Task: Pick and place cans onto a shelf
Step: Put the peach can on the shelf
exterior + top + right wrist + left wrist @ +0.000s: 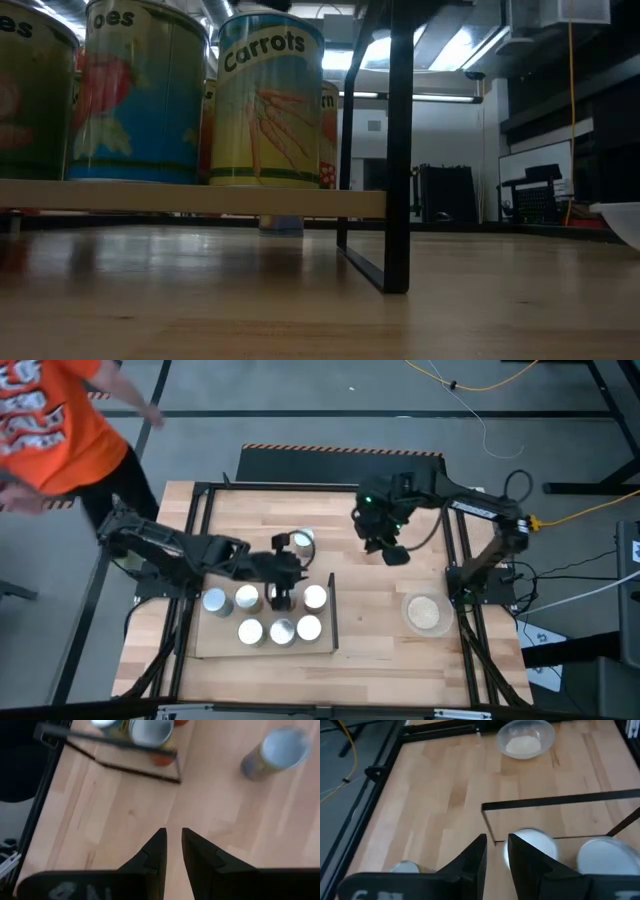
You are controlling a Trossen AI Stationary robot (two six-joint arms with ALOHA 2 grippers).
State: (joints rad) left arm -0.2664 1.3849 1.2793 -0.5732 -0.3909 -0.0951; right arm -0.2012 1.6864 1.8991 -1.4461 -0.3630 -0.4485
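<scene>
Shelf point(265, 648) lies flat on the desk point(380, 640), lower left of centre in the high view. Its black frame point(333, 610) stands at the right short end.

Person in an orange shirt point(50, 420) at upper left, off the desk.

Left arm comes in from the left edge. The left hand point(281, 598) is over the shelf's upper row, above one of the cans. In the left wrist view the left hand point(496, 840) has its fingers almost pressed together with a thin slit between them, nothing pinched. One white can top point(530, 845) is just past the fingertips. A can is partly hidden under the hand.

Right arm comes in from the right. The right hand point(392, 552) is above bare desk at upper centre, well apart from the shelf. In the right wrist view the right hand point(173, 832) has its fingers nearly together, holding nothing.

Dish point(424, 610) is on the desk right of the shelf, near the right arm's base, with pale contents.

Cans point(250, 631): seven on the shelf, four in the upper row and three in the lower, all upright. A lone can point(300, 541) stands on the desk just above the shelf, off the board.

Low view shows labelled cans standing on the board. The Carrots can point(270, 100) is the one nearest the frame.
</scene>
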